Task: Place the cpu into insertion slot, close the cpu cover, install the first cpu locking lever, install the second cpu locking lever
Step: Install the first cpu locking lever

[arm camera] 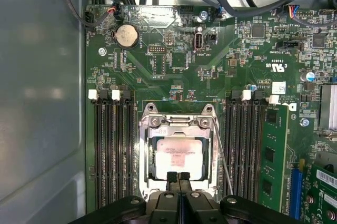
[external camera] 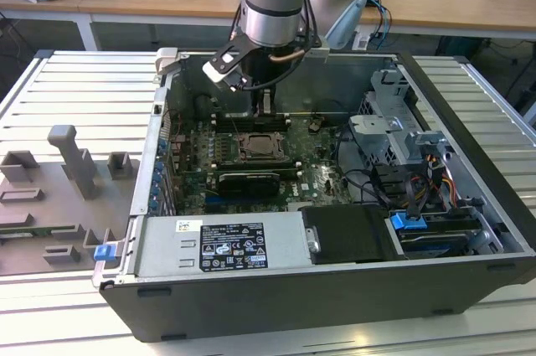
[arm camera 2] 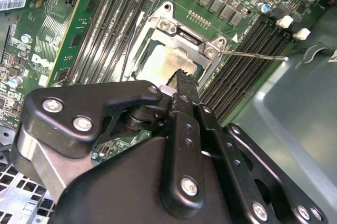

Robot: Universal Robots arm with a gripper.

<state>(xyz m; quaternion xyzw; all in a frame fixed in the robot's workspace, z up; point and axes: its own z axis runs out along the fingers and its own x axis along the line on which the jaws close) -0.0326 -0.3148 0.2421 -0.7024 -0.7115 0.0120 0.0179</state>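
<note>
The claw (arm camera: 178, 175) has its fingertips pressed together, with nothing between them. Its tips are at one edge of the cpu (arm camera: 176, 155); contact cannot be told. The cpu lies flat in the insertion slot (arm camera: 144, 153), just beyond the tips, with the cpu cover (arm camera: 177, 122) framing it. A thin wire lever (arm camera: 221, 150) angles out beside the claw.
</note>
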